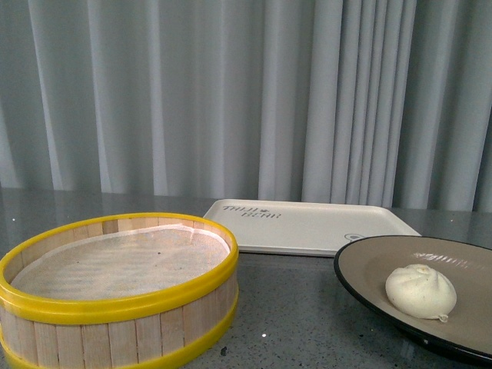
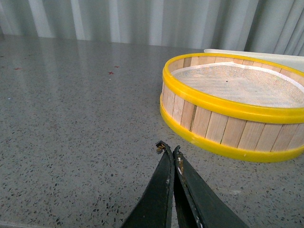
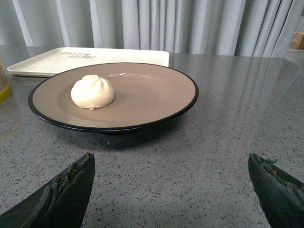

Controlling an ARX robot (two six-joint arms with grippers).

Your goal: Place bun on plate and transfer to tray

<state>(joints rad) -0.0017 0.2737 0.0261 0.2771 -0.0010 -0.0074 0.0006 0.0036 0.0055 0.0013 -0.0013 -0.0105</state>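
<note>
The right gripper [image 3: 171, 157] is wide open, its two dark fingers [image 3: 66, 190] far apart with nothing between them. It hangs low over the grey speckled stone table [image 3: 223, 156], right in front of the wide round plate with the tan inside and black rim [image 3: 152, 95], and does not touch it. The small round white bun with the twisted top [image 3: 92, 91] lies on the plate, a little off the middle, on the side that faces the wooden basket. The bun sits upright and nothing holds it. The left gripper [image 2: 169, 151] is closed tight, its two black fingers pressed together, and it holds nothing. It hangs over the table near the round wooden steamer basket with the yellow rings [image 2: 228, 126], apart from it. In the front view the basket [image 1: 115, 330] stands to the left of the plate [image 1: 369, 265], with a bare gap of table between them, and it has a white cloth inside. The flat cream-white tray with dark letters [image 1: 307, 227] lies just behind the plate, and the plate's rim hides one corner of it. Far behind the plate hangs a long grey curtain [image 1: 231, 92].
</note>
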